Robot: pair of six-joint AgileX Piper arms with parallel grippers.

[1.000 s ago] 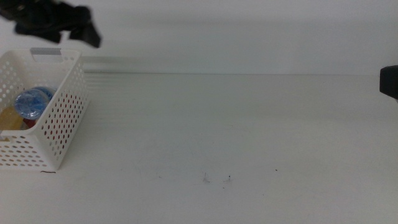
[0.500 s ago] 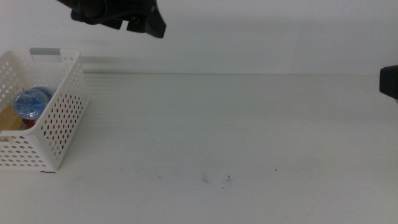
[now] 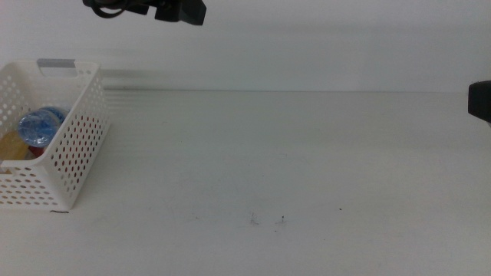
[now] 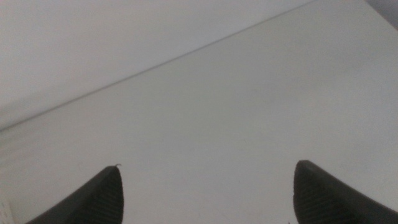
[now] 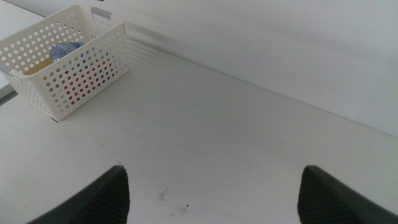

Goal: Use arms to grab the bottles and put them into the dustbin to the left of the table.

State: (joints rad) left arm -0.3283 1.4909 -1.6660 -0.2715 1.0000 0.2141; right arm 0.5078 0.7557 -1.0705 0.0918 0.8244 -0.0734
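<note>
The white perforated dustbin [image 3: 73,153] stands at the table's left end; it also shows in the right wrist view [image 5: 81,68]. Inside lie the water bottle with its blue label [image 3: 38,126], the yellow tea bottle [image 3: 9,146] and a bit of the red can [image 3: 34,153]. My left gripper [image 3: 180,11] hangs high at the picture's top, right of the dustbin; the left wrist view shows it [image 4: 208,167] open and empty over bare table. My right gripper [image 3: 480,100] waits at the right edge, open and empty [image 5: 213,168].
The white table [image 3: 291,153] bears only a few tiny dark specks [image 3: 267,221] near the front middle. A pale wall rises behind the table's far edge.
My left gripper has moved from above the dustbin's far corner to the right and upward, away from the dustbin. The right gripper and the dustbin's contents have not moved.
</note>
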